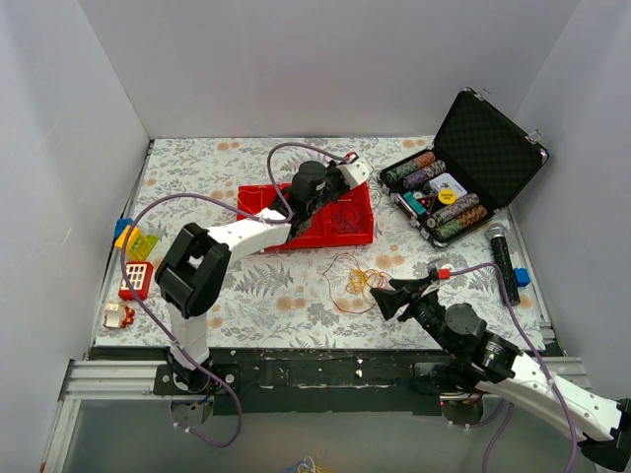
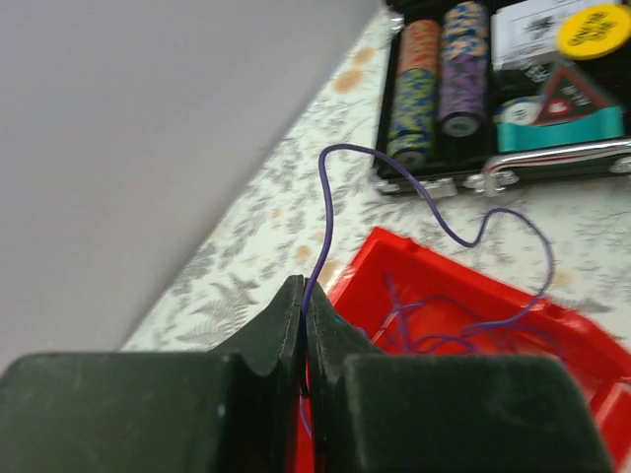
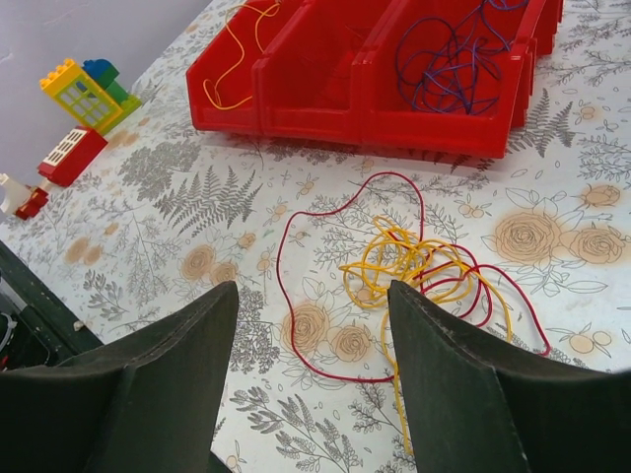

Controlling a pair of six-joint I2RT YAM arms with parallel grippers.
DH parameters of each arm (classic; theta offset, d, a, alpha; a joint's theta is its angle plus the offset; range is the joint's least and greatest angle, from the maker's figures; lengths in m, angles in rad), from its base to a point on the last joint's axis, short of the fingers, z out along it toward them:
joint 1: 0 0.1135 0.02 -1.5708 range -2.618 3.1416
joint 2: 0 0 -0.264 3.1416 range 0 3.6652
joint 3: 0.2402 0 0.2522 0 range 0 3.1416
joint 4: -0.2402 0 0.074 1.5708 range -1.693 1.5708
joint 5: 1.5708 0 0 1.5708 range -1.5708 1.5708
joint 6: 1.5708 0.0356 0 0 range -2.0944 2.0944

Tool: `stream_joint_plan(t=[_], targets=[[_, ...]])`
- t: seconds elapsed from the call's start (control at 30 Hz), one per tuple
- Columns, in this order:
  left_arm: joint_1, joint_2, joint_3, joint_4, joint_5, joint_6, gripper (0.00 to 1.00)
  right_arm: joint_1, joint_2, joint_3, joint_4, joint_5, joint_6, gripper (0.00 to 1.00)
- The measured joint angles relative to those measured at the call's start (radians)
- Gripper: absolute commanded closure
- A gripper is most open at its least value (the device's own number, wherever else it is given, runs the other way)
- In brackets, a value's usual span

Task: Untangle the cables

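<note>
A tangle of thin yellow and red cables [image 1: 361, 281] lies on the flowered tablecloth, clear in the right wrist view [image 3: 414, 264]. My right gripper [image 1: 382, 300] is open and empty just short of it, its jaws wide apart [image 3: 314, 296]. My left gripper [image 1: 328, 200] is above the red bin [image 1: 357, 233], shut [image 2: 304, 296] on a thin purple cable [image 2: 326, 202] that loops up and falls back into the bin [image 2: 446, 262]. More purple cable [image 3: 454, 69] lies in the bin's right compartment. A yellow cable [image 3: 235, 61] lies in its left compartment.
An open black case of poker chips [image 1: 449, 192] stands at the back right. A microphone [image 1: 501, 254] and a blue block [image 1: 522, 277] lie near the right edge. Toy bricks [image 1: 135, 258] sit at the left edge, also seen in the right wrist view [image 3: 84, 94].
</note>
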Motion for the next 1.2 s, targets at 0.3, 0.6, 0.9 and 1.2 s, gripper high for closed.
stream_joint_plan(t=[0.3,0.6,0.9,1.2], targets=[[-0.001,0.068,0.13,-0.214,0.113,-0.278,1.0,0.0,-0.029,0.0,-0.059,0.021,0.021,0.31],[0.019,0.084,0.122,-0.305,0.041,-0.502,1.0,0.0,-0.033,0.0,-0.068,0.024,0.035,0.31],[0.04,0.084,0.122,-0.365,0.043,-0.618,0.52,0.0,-0.015,0.0,-0.065,0.023,0.046,0.31],[0.042,0.078,0.138,-0.482,0.16,-0.671,0.43,0.0,0.007,0.0,-0.06,0.02,0.044,0.31]])
